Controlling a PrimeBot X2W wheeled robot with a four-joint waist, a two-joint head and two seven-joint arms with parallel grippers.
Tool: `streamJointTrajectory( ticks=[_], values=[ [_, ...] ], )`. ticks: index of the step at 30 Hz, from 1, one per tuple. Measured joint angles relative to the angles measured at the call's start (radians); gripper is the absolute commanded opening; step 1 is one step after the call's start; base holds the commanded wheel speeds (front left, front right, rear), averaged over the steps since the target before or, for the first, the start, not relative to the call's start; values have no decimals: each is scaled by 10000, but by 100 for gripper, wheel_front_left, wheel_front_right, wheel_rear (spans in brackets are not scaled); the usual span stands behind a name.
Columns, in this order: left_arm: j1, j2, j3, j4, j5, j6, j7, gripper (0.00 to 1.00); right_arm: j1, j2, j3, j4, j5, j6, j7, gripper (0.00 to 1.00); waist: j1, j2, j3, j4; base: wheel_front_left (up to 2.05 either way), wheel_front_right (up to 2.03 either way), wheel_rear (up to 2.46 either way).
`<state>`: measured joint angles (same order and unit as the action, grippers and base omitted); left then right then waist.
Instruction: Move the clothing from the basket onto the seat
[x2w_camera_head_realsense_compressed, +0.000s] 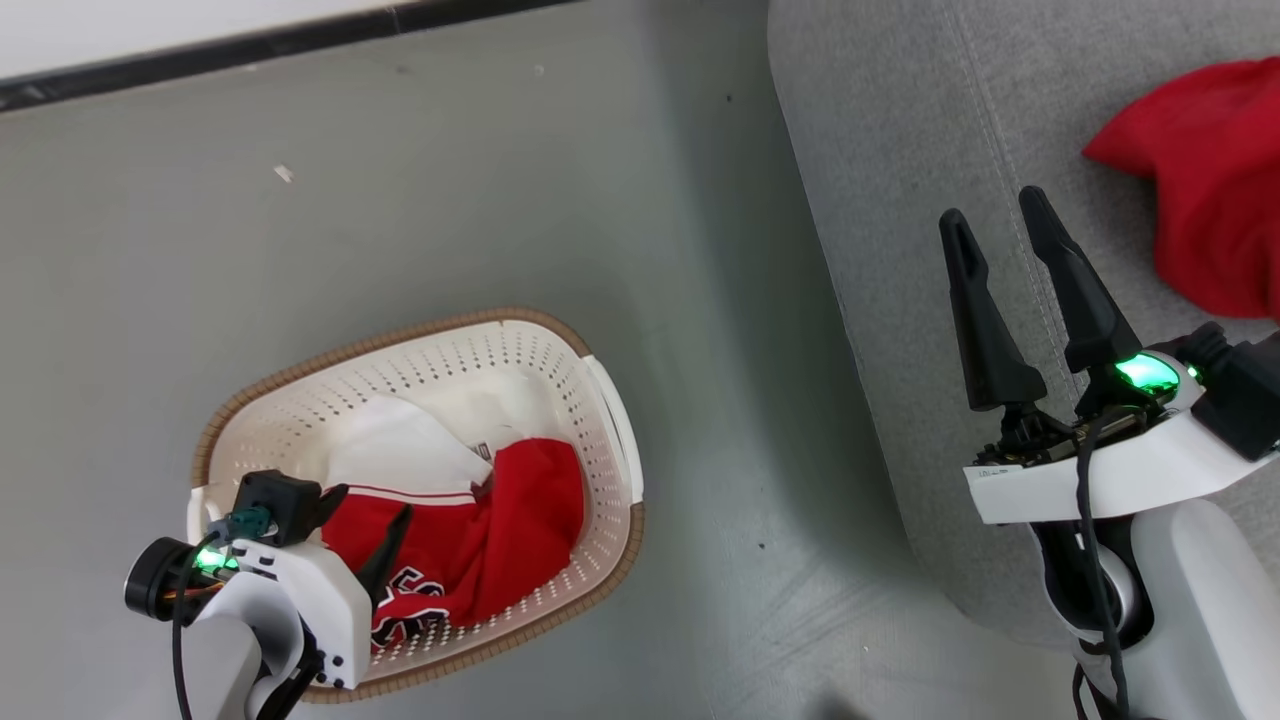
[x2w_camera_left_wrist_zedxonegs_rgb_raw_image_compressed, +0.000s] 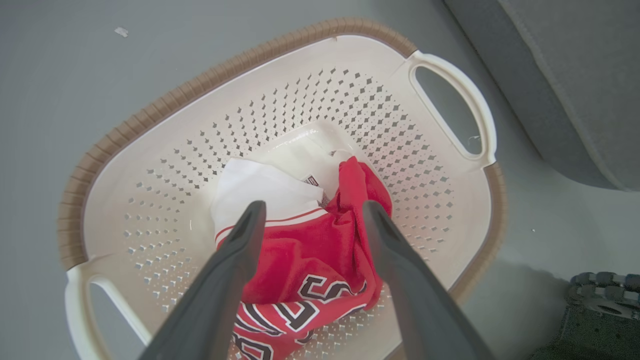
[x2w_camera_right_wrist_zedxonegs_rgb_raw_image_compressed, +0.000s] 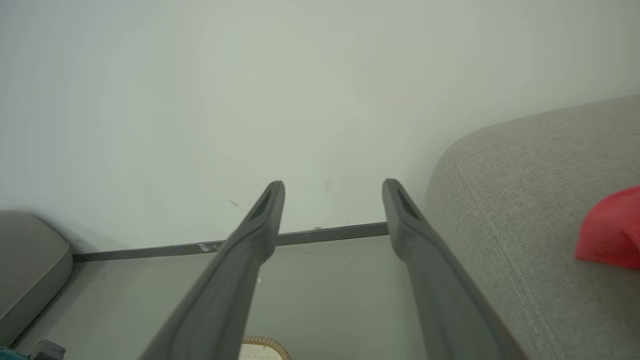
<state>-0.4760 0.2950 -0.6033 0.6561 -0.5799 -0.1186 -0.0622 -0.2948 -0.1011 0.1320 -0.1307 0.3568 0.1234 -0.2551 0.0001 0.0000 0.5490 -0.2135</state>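
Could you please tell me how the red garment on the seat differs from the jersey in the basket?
The plain red garment lies on the grey seat; the jersey lies crumpled in the basket. The garment on the seat shows no markings; the jersey carries white trim and dark, white-outlined lettering. Both are red, soft fabric.

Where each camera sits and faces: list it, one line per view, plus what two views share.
Head view: on the head, looking down at basket and seat; left gripper lower left, right gripper lower right.
Left wrist view: on that wrist, looking down into the basket at the jersey; own fingers.
Right wrist view: on that wrist, facing the wall past the seat's corner; own fingers.
Shared: head and right wrist views both show the plain red garment on the seat.
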Motion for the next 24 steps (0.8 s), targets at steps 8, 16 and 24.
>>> streamJointTrajectory(
  ticks=[8, 16, 24],
  values=[
    [-445, 132, -165, 715, -35, -75, 176, 100, -454, 105, 136, -81, -86, 0, 0, 100, 0, 0, 733, -301, 0, 0, 0],
    [-873, 282, -309, 1331, -96, -77, 176, 100, -857, 257, 318, -148, -244, 2, 0, 100, 0, 0, 1481, -619, 0, 0, 0],
    [-1256, 545, -920, 1676, 42, -77, 364, 100, -1237, 337, 420, -169, -245, 2, 0, 100, 0, 0, 2078, -911, 0, 0, 0]
  ],
)
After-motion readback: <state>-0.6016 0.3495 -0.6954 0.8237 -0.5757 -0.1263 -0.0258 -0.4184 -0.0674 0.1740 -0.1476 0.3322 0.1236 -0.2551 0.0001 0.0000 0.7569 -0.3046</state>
